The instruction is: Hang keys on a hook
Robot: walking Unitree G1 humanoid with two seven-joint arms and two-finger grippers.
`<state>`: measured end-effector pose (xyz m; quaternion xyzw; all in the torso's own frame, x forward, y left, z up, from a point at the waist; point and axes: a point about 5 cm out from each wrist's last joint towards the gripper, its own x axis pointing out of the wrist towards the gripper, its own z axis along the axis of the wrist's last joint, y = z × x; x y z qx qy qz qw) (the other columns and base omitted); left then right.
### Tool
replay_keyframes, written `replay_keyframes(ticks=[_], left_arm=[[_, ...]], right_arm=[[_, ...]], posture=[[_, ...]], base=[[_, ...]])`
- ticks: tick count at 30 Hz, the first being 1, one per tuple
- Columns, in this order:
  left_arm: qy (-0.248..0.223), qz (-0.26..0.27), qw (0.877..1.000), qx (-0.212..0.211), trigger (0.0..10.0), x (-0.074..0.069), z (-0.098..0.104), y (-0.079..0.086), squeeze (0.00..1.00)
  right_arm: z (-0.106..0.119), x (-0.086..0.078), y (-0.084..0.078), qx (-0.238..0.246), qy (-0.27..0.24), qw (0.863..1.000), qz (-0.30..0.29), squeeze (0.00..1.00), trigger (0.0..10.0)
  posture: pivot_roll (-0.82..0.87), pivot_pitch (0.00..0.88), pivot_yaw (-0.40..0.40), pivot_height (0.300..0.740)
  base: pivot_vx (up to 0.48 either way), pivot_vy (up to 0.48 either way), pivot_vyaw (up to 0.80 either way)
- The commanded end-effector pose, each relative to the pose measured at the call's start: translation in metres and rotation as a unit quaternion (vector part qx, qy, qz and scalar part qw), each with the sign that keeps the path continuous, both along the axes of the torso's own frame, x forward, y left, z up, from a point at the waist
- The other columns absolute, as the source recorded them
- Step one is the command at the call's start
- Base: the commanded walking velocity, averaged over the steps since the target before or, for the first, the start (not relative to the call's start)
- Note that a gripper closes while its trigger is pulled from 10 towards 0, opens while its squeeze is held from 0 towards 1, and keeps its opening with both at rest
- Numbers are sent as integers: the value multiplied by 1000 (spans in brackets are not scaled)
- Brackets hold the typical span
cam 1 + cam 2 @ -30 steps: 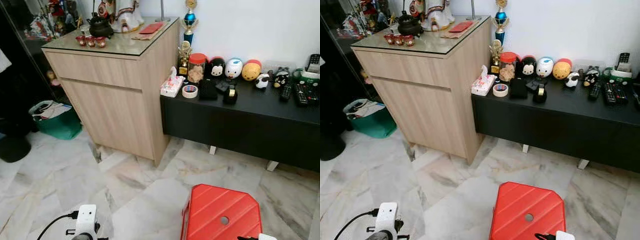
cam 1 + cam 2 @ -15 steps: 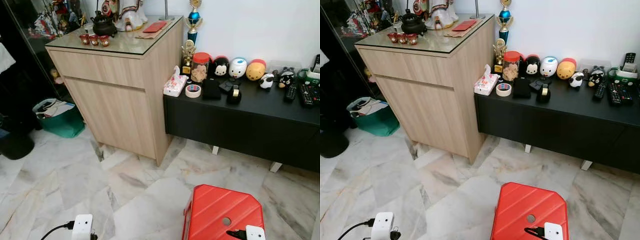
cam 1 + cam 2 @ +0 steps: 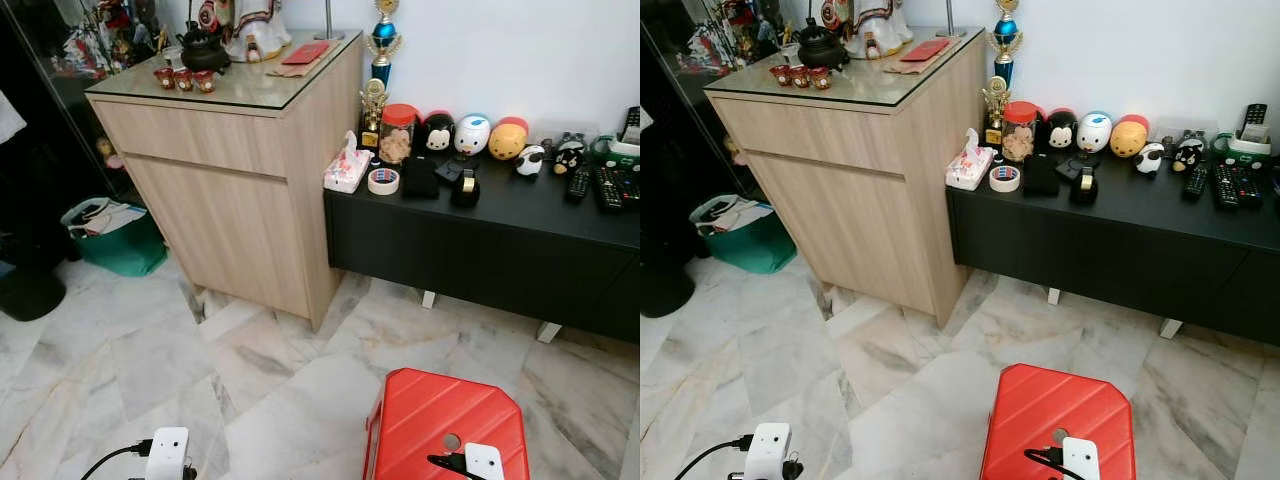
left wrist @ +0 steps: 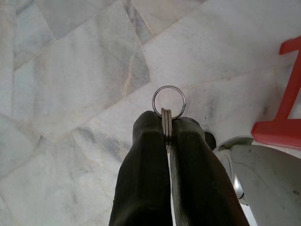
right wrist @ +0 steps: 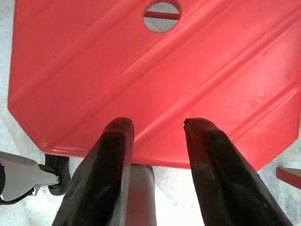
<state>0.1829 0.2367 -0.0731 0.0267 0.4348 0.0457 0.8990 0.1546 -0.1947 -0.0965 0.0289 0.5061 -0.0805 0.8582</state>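
In the left wrist view my left gripper (image 4: 166,123) is shut on the keys, and their silver key ring (image 4: 169,101) sticks out past the fingertips above the marble floor. The left arm's white wrist module (image 3: 167,452) shows at the bottom left of the eye views. My right gripper (image 5: 157,126) is open with nothing between its fingers, hanging just above the red stool (image 5: 155,70). Its white wrist module (image 3: 484,461) sits over that stool (image 3: 445,425) in the eye views. I see no hook.
A wooden cabinet (image 3: 235,170) with a glass top stands ahead on the left. A low black bench (image 3: 490,240) to its right carries a tissue pack, tape roll, jar, toy figures and remotes. A green bag (image 3: 115,240) sits on the floor at left.
The head camera has shifted slightly, so the whole scene sits a little differently. The right wrist module has edged left over the stool. The keys stay held.
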Motion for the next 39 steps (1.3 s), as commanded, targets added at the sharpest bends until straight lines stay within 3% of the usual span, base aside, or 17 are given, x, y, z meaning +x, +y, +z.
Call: replay_keyframes(ticks=[1, 5, 9, 15, 19, 21, 26, 39], left_arm=[[7, 3, 1000, 0, 10000, -2, -1, 2, 0], [7, 3, 1000, -2, 10000, -2, -1, 1, 0], [6, 1, 1000, -5, 10000, -1, -1, -2, 0], [5, 5, 1000, -7, 10000, -1, -1, -3, 0], [5, 7, 1000, -9, 10000, -1, -2, -3, 0], [5, 9, 1000, -11, 10000, -1, -2, -4, 0], [5, 11, 1000, -13, 10000, -1, -2, -5, 0], [4, 14, 1000, -16, 10000, 0, -2, -6, 0]], right_arm=[[-1, -2, 1, 1, 5, 1000, -1, 0, 10000], [-2, -7, -6, -3, 8, 1000, -3, 0, 10000], [-2, -22, -33, -28, 20, 999, -3, 0, 10000], [-1, -25, -41, -38, 29, 999, 19, 0, 10000], [-1, -23, -37, -35, 29, 999, 19, 0, 10000], [-3, -20, -24, -32, 29, 999, 26, 0, 10000], [-5, -19, -11, -29, 28, 999, 35, 0, 10000], [-5, -19, -14, -28, 28, 999, 34, 0, 10000]], posture=[[-51, 0, 77, 708], [-50, 0, 74, 708], [-48, 0, 69, 708], [-44, 0, 64, 708], [-41, 0, 60, 708], [-39, 0, 56, 708], [-38, 0, 52, 708], [-34, 0, 51, 708]], base=[[0, 0, 0], [0, 0, 0], [0, 0, 0], [0, 0, 0], [0, 0, 0], [0, 0, 0], [-148, 0, 0], [-255, 0, 0]])
